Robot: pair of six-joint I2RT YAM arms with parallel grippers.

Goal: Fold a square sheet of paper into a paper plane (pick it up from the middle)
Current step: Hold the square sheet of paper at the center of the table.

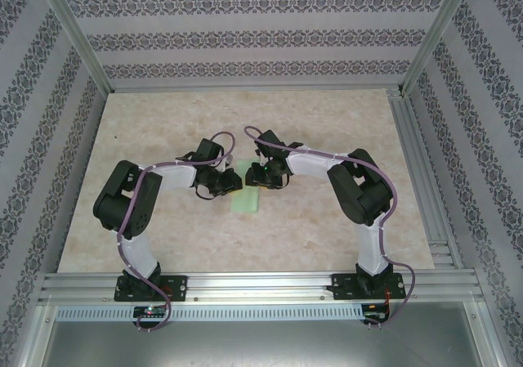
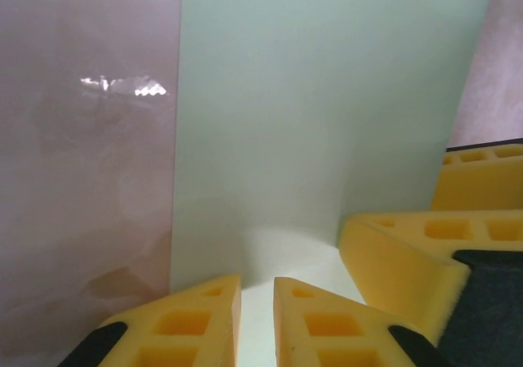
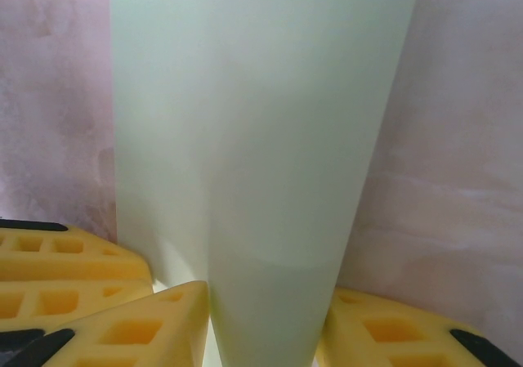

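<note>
The sheet of paper (image 1: 246, 201), pale green, is seen lying near the middle of the worktop (image 1: 327, 122) as a narrow folded strip, its long side running away from the arm bases. Its middle is covered by the two claws, which are positioned on either side and almost meet above it. From the left wrist the paper is seen as a broad pale panel with a straight left edge, a slanting right edge and a faint lengthwise crease. The left claw (image 1: 228, 185) is set at the paper's left side. Its yellow fingers (image 2: 204, 322) are drawn close together, with a narrow slit open between the tips through which the paper shows, and nothing is seen clamped in it. The right claw (image 1: 259, 176) is placed just beside it. From the right wrist its fingers (image 3: 155, 322) are shown standing partway apart, the paper filling the gap between them. Whether the paper is squeezed or merely straddled cannot be told. The marbled worktop is enclosed by a metal frame (image 1: 73, 32) and patterned walls (image 1: 261, 36).
</note>
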